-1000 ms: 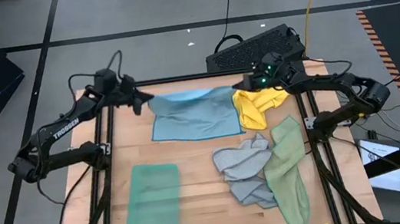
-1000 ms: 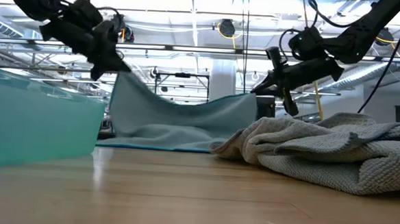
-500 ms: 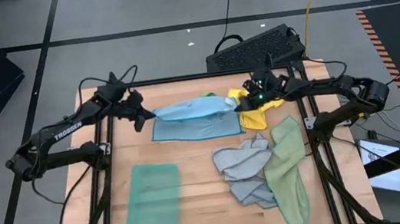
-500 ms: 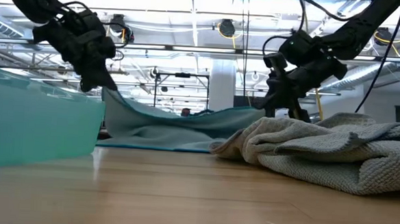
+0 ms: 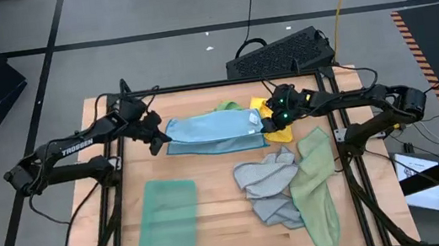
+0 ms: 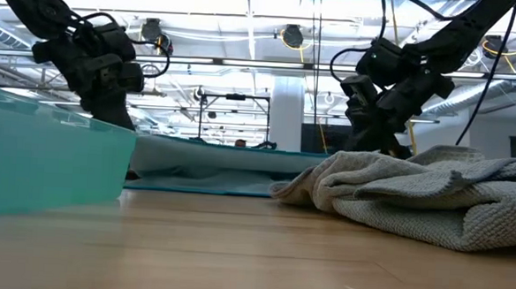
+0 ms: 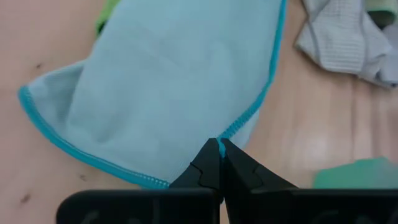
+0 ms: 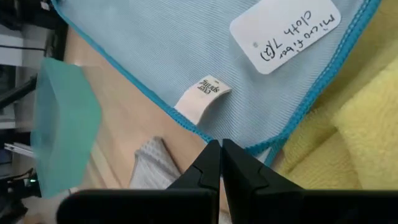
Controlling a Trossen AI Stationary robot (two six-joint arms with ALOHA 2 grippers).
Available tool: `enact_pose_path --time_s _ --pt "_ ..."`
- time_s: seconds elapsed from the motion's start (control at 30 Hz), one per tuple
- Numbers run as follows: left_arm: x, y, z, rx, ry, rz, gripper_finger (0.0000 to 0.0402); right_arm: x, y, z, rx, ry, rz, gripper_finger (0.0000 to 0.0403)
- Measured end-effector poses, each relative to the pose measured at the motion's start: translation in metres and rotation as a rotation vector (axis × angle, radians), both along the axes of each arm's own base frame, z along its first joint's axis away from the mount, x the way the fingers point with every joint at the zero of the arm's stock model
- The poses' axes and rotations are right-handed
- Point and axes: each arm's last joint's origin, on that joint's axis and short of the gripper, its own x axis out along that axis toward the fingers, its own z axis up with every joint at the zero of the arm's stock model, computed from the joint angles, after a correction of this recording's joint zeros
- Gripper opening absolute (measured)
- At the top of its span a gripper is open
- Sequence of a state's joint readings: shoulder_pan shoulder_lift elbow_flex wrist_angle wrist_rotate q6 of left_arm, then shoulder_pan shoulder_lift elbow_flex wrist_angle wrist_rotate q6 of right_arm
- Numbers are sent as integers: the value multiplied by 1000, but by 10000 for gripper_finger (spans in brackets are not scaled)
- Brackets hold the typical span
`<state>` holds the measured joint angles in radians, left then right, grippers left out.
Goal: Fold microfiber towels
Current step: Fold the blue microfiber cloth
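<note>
- We see the left gripper (image 7: 220,144) with its jaws clenched tight on the stitched edge of the light blue towel (image 5: 214,130), at that towel's left end in the high view.
- We see the right gripper (image 8: 221,146) likewise pinched closed on the same towel's hemmed edge, at its right end, near a small sewn tag (image 8: 203,98) and a white label (image 8: 286,31).
- The light blue towel lies doubled over on the far half of the table (image 5: 215,217), between the two grippers.
- A yellow towel (image 5: 277,131) sits just beside and partly under its right end; a bright green one (image 5: 227,105) shows behind it.
- A grey towel (image 5: 266,183) and a pale green towel (image 5: 316,187) lie crumpled, touching, at the near right.
- A teal plastic tub sits at the near left, apart from the rest.
</note>
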<state>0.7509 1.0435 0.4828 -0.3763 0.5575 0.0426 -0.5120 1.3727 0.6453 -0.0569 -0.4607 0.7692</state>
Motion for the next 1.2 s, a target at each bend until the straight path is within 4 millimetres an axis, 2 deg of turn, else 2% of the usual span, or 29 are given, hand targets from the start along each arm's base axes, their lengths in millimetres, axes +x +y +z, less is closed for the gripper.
enact_pose_path --time_s 0.4,1.2 --pt "10 0 5 81 -32 50 3 1 2 0 -45 15 1 2" --pt "11 1 6 117 -40 31 3 1 2 -1 -64 14 19 2"
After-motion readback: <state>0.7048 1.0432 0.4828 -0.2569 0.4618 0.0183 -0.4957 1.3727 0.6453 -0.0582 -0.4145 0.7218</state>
